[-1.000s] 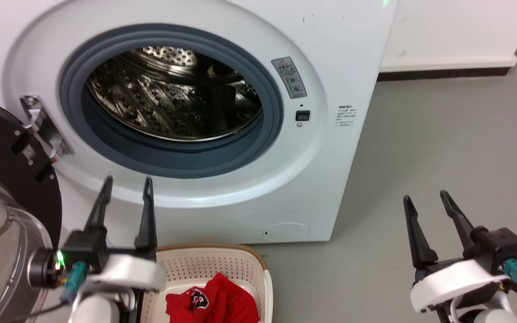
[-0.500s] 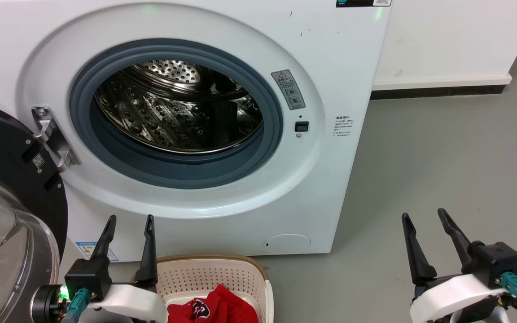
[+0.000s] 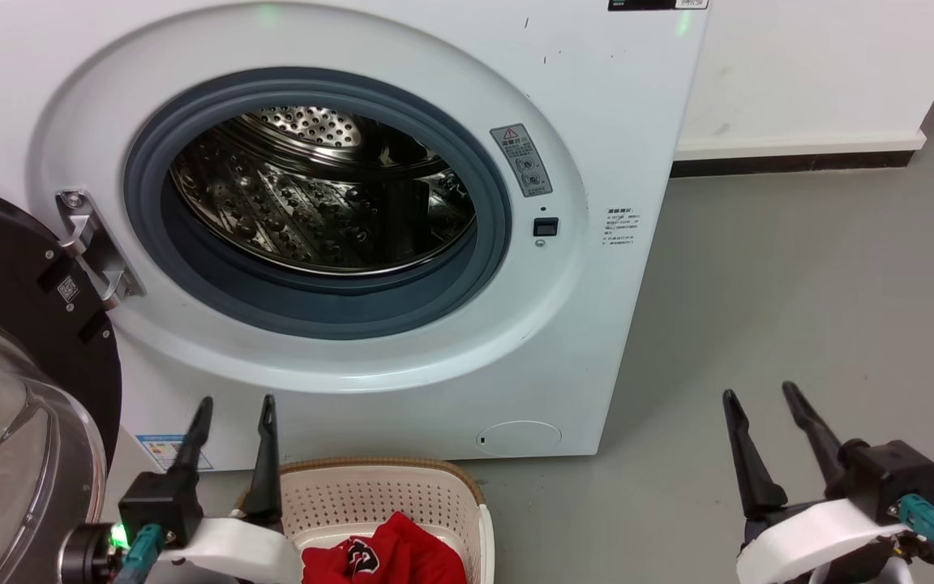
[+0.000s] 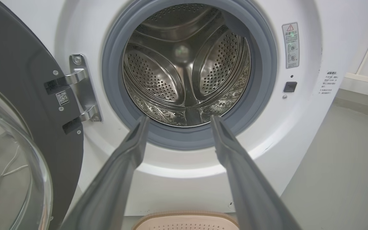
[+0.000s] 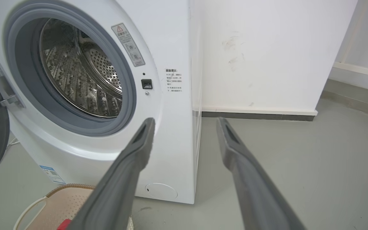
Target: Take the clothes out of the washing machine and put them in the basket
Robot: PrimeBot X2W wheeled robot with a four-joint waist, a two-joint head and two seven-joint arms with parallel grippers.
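Washing machine (image 3: 645, 122) stands ahead, grey floor (image 3: 799, 308) to its right. Black-framed door (image 3: 29, 308) open at left, near left arm. Steel drum (image 3: 329, 203) exposed. Basket (image 3: 370, 495) on floor just before machine, red clothes (image 3: 402, 556) inside. Left gripper (image 3: 237, 401) beside basket, fingers parted, holding nothing. Right gripper (image 3: 759, 391) over floor, same.

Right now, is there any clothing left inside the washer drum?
No, the drum shows bare perforated steel down to its floor, and the red clothes lie in the basket.
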